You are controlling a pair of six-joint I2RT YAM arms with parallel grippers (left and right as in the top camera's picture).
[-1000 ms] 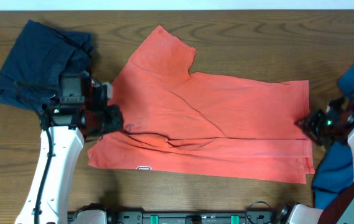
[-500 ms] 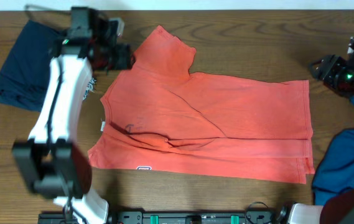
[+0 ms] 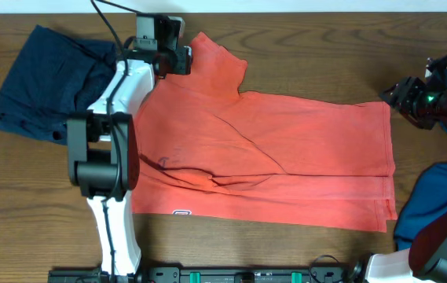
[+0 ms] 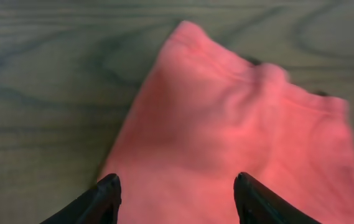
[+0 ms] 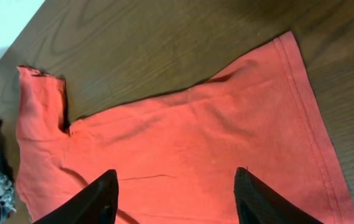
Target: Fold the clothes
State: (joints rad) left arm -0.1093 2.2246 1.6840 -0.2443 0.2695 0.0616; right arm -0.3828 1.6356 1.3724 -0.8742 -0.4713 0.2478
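Overhead view: the red shirt lies spread flat on the wooden surface, its long axis running left to right, sleeve at the far left and hem at the right. Your left claw sits at the sleeve's outer edge, just beside it; your right claw hangs near the far hem corner. Each arm is therefore nearer its own end of the shirt. The left arm crosses the shirt's left edge and hides the collar area. A dark blue garment lies at far left, and a blue garment at right is partly cut off. Left wrist view: the fingers are spread and hold nothing, and the sleeve tip lies straight ahead, blurred, so you cannot tell whether it is touched. Right wrist view: the fingers are also spread apart and empty, with the shirt lying ahead and below, its hem to the right; the nearest edge is hidden below the frame.
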